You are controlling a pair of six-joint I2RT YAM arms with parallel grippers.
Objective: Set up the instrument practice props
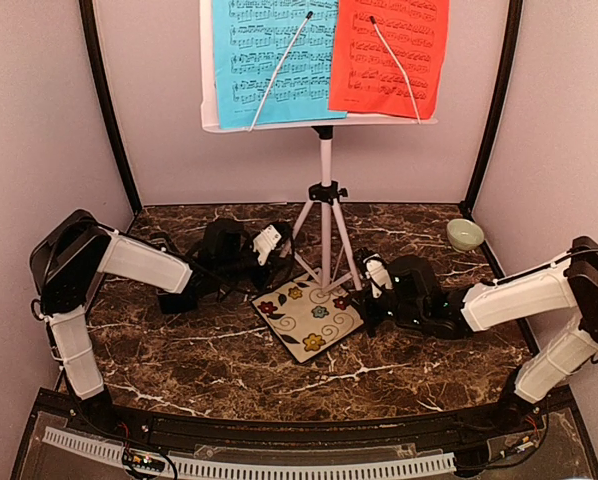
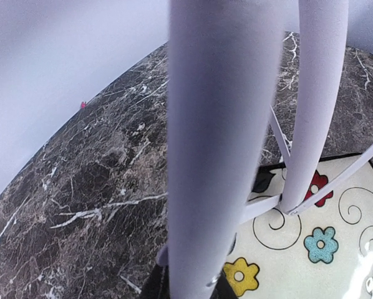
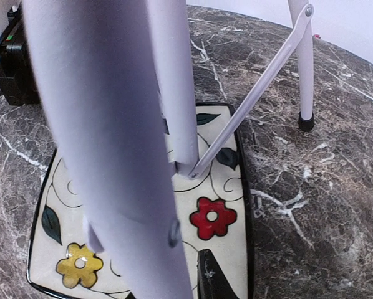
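Note:
The white music stand [image 1: 325, 190] stands on its tripod at the table's middle. The blue sheet [image 1: 269, 50] and the red sheet [image 1: 389, 50] rest on its desk, each under a wire holder. My left gripper [image 1: 276, 244] is shut on the tripod's left leg [image 2: 217, 124], which fills the left wrist view. My right gripper [image 1: 371, 273] is shut on the right leg [image 3: 105, 124]; one black fingertip [image 3: 213, 280] shows beside it. A third leg's foot [image 3: 306, 121] rests on the marble. The black metronome is partly hidden by my left arm.
A square floral tile [image 1: 307, 318] lies on the marble table [image 1: 179, 360] under the tripod's front, also in the left wrist view [image 2: 336, 249] and the right wrist view [image 3: 221, 246]. A small green bowl [image 1: 465, 234] sits at the back right. Walls close three sides.

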